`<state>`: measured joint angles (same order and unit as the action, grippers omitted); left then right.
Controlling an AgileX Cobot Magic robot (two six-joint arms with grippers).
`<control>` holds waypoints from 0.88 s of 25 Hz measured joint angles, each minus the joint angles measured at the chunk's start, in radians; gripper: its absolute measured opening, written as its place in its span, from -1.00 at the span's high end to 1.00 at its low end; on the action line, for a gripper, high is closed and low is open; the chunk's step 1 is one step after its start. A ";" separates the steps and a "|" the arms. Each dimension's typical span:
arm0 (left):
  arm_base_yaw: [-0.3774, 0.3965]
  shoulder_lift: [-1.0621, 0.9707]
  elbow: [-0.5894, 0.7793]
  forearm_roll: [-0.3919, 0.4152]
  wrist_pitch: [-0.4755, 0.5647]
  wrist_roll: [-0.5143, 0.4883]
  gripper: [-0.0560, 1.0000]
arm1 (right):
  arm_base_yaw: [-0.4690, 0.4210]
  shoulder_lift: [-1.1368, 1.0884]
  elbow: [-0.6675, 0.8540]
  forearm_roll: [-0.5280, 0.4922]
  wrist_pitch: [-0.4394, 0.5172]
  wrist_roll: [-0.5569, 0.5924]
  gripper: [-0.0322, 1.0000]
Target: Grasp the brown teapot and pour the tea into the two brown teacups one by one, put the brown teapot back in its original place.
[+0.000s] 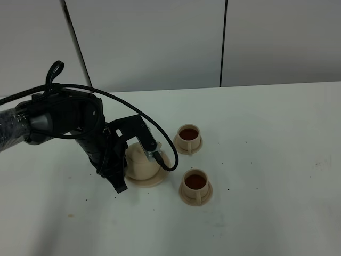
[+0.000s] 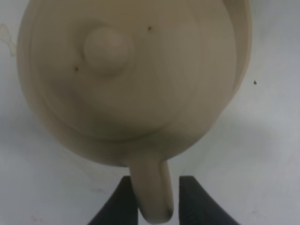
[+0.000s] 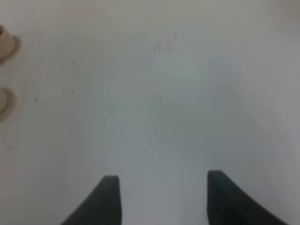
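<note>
On the desk (image 1: 266, 160), the brown teapot (image 1: 141, 162) sits on its round plate (image 1: 154, 181). Left pincer (image 2: 157, 199) straddles the teapot's handle (image 2: 152, 192), fingers slightly parted with a gap on the right side only. Right of the teapot, two brown teacups (image 1: 188, 138) (image 1: 195, 185) hold tea. Right pincer (image 3: 161, 197) hangs released.

Even, diffuse overhead light fills all 3 views; the white bench (image 1: 266, 160) is bright without hard glare. Soft shadows pool under the teapot (image 1: 141, 162) and the cups (image 1: 195, 186) toward 6 o'clock. The left wrist view is soft, the teapot's rim smeared at 3 o'clock. The right wrist view is hazy and washed-out, its cups (image 3: 5, 70) blurred at 9 o'clock.
</note>
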<state>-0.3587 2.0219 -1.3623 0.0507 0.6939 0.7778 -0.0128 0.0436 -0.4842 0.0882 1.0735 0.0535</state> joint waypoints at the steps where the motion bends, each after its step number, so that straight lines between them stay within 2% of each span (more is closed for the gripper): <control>1: 0.000 0.000 0.000 -0.001 0.001 0.000 0.34 | 0.000 0.000 0.000 0.000 0.000 0.000 0.15; 7: 0.000 -0.030 0.000 -0.019 0.001 0.000 0.25 | 0.000 0.000 0.000 0.001 0.000 0.000 0.15; 15: 0.000 -0.060 0.000 -0.020 0.029 -0.016 0.23 | 0.000 0.000 0.000 0.001 0.000 0.000 0.15; 22: 0.000 -0.150 0.000 0.002 0.117 -0.031 0.23 | 0.000 0.000 0.000 0.001 0.000 0.000 0.15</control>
<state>-0.3587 1.8717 -1.3623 0.0523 0.8105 0.7467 -0.0128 0.0436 -0.4842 0.0890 1.0735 0.0535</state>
